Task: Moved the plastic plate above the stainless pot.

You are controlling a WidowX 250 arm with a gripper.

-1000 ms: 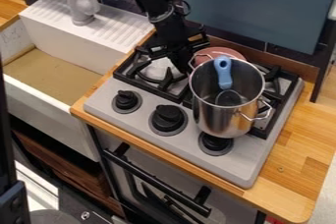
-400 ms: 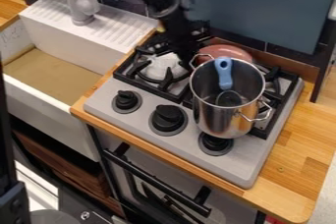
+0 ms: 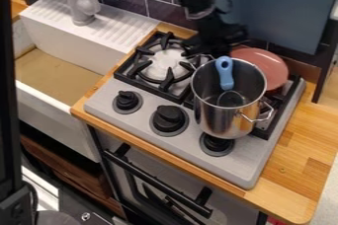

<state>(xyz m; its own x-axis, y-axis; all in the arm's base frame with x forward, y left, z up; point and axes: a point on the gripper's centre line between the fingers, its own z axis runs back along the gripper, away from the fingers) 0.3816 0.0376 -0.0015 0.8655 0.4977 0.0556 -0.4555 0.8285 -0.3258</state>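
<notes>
My black gripper (image 3: 210, 46) hangs at the back of the stove, just behind and left of the pot; how its fingers stand is hard to make out. A pink plastic plate (image 3: 272, 67) is behind the pot, to the right of the gripper, its front part hidden by the pot's rim. Whether the gripper touches the plate cannot be told. The stainless pot (image 3: 228, 121) stands on the right side of the stove with a blue-handled utensil (image 3: 225, 73) leaning inside it.
The left burner (image 3: 163, 65) lies left of the pot, with black knobs (image 3: 169, 119) in front. A white sink (image 3: 59, 76) with a grey faucet (image 3: 80, 4) is at the left. Wooden counter (image 3: 307, 142) runs along the right, and a blue panel (image 3: 280, 17) rises behind.
The gripper has moved right along the back of the stove. The pink plate has moved right too, and more of it shows behind the pot. The pot has stayed put.
</notes>
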